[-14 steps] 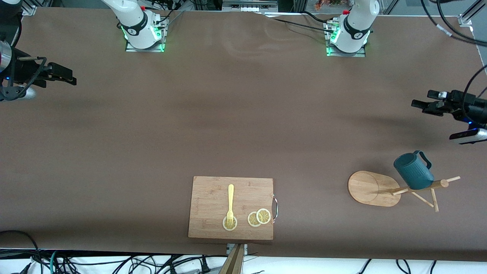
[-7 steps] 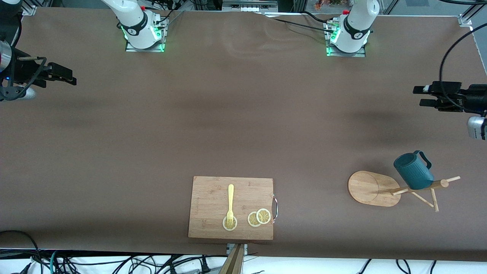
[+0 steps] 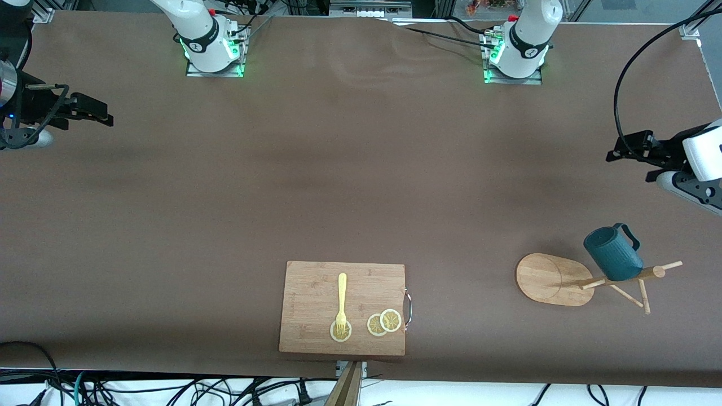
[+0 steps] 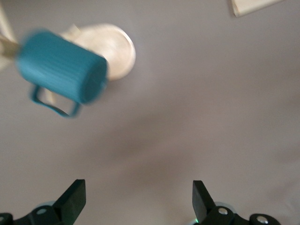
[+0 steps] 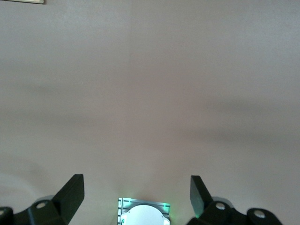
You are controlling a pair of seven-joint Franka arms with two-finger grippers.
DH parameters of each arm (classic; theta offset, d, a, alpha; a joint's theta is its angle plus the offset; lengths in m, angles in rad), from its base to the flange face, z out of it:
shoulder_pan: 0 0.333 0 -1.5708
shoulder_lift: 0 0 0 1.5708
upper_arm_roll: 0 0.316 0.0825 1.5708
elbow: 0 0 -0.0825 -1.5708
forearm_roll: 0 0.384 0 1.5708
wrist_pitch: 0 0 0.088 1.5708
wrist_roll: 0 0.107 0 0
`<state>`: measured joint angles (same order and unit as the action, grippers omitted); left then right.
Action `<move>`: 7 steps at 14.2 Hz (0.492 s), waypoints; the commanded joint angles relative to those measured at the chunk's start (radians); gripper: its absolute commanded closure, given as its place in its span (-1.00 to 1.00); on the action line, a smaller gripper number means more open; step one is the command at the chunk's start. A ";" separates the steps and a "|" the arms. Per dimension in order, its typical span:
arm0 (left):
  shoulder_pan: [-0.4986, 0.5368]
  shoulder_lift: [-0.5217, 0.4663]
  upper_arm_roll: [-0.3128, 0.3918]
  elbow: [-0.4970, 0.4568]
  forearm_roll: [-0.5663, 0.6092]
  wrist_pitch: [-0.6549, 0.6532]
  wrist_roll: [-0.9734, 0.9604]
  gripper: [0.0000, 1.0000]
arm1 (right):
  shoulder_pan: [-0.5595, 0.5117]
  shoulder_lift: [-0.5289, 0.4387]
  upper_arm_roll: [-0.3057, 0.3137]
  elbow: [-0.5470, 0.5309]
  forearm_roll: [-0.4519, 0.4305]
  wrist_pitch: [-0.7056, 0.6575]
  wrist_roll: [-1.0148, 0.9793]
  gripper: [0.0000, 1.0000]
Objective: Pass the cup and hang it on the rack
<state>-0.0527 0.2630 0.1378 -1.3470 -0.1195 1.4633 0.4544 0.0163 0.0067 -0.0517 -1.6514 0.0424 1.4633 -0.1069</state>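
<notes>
The dark teal ribbed cup [image 3: 613, 255] hangs on a peg of the wooden rack [image 3: 555, 279], which stands near the left arm's end of the table. In the left wrist view the cup [image 4: 61, 72] shows blurred in front of the rack's oval base [image 4: 117, 49]. My left gripper [image 3: 617, 151] is in the air over bare table at that end, apart from the cup, open and empty; its own view shows the left gripper [image 4: 139, 199] with jaws wide. My right gripper [image 3: 104, 113] waits open and empty over the right arm's end; the right gripper [image 5: 136, 192] faces bare table.
A rectangular bamboo cutting board [image 3: 316, 282] lies near the front edge at mid-table, with a yellow fork [image 3: 341, 301] and lemon slices [image 3: 384, 322] on it. The right arm's base [image 5: 143, 213] shows between the right gripper's jaws.
The left arm's wrist has swung round at the left arm's end of the table, with its gripper staying open. The cup, the rack and the right arm have not moved.
</notes>
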 commanded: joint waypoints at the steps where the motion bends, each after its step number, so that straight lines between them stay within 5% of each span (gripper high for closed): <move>1: 0.010 -0.051 -0.061 -0.006 0.095 0.035 -0.101 -1.00 | -0.006 -0.010 0.000 -0.010 0.019 -0.006 -0.016 -1.00; 3: 0.023 -0.094 -0.148 -0.021 0.141 0.017 -0.335 -1.00 | -0.006 -0.010 0.000 -0.010 0.019 -0.006 -0.016 -1.00; 7: 0.033 -0.108 -0.175 -0.004 0.130 -0.040 -0.439 -1.00 | -0.006 -0.010 0.000 -0.010 0.019 -0.006 -0.016 -1.00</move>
<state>-0.0400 0.1708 -0.0283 -1.3462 -0.0057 1.4369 0.0449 0.0162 0.0067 -0.0518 -1.6515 0.0424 1.4632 -0.1069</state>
